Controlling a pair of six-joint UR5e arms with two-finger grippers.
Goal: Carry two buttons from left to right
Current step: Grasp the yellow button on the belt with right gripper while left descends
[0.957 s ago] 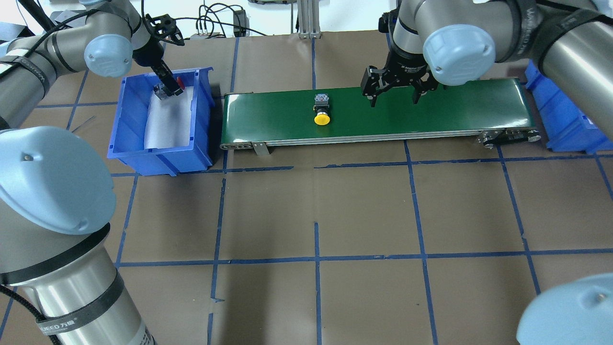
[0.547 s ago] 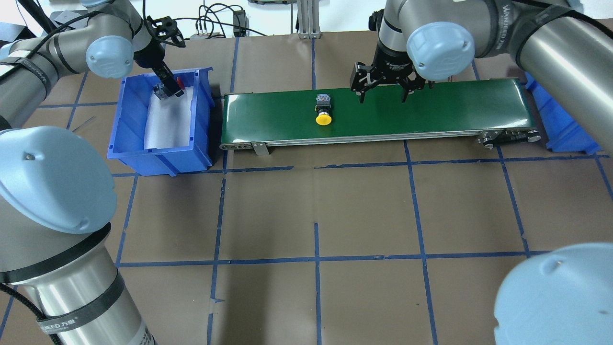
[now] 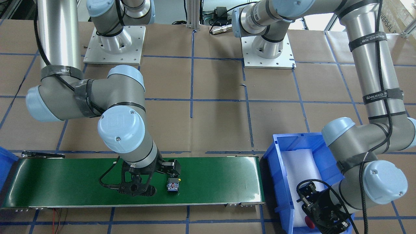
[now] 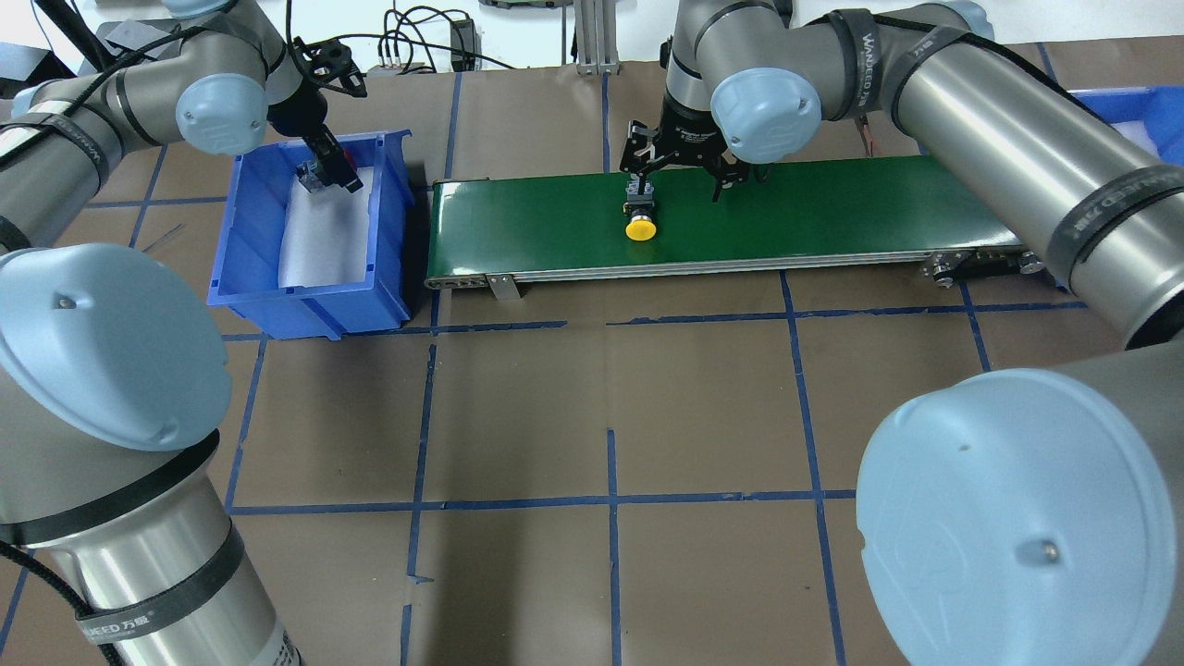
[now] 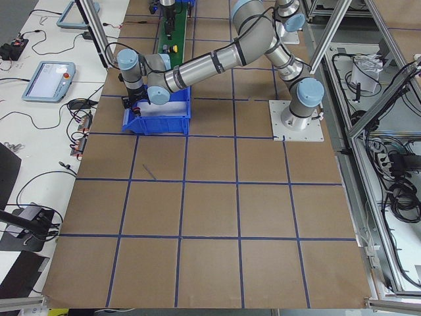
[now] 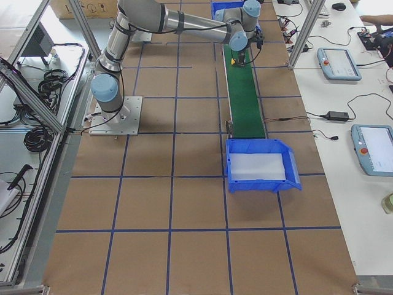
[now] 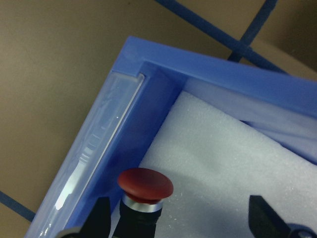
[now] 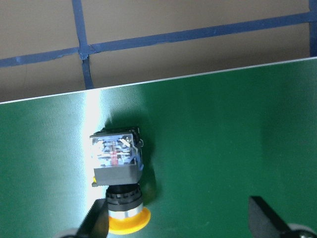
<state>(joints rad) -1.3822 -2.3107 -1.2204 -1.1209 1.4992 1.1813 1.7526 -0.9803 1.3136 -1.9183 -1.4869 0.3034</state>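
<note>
Got left gripper (image 4: pixel 326 171) at upper left of overhead view, down inside blue bin (image 4: pixel 305 298), over white foam sheet (image 4: pixel 319 242). In left wrist view, fingers (image 7: pixel 101 220) spread wide, one at lower left of frame, other at lower right. Nothing clamped between them. Seeing red button (image 7: pixel 144 191) at bottom of that frame, left of centre, just beside the lower-left finger and close to the bin's corner wall. Cap toward top of frame, silver ring and black collar below it. Can't tell if touching that finger, or if resting on the foam.

Have right gripper (image 4: pixel 676 188) at top centre of overhead view, low over green conveyor belt (image 4: pixel 832 208). Jaws equally wide apart, gripping nothing. Seeing yellow button (image 4: pixel 640 215) on the belt, left of belt's middle, lying on its side. Cap toward bottom of frame, translucent contact block toward top. In right wrist view, sits lower left, right next to the lower-left finger, with other finger well apart at lower right, so off-centre in the gap. Finger contact: can't tell.

Also second blue bin (image 3: pixel 4 167) at left edge of front-facing view, past the belt's end. All on table (image 4: pixel 703 407) covered in brown paper with blue tape grid.
</note>
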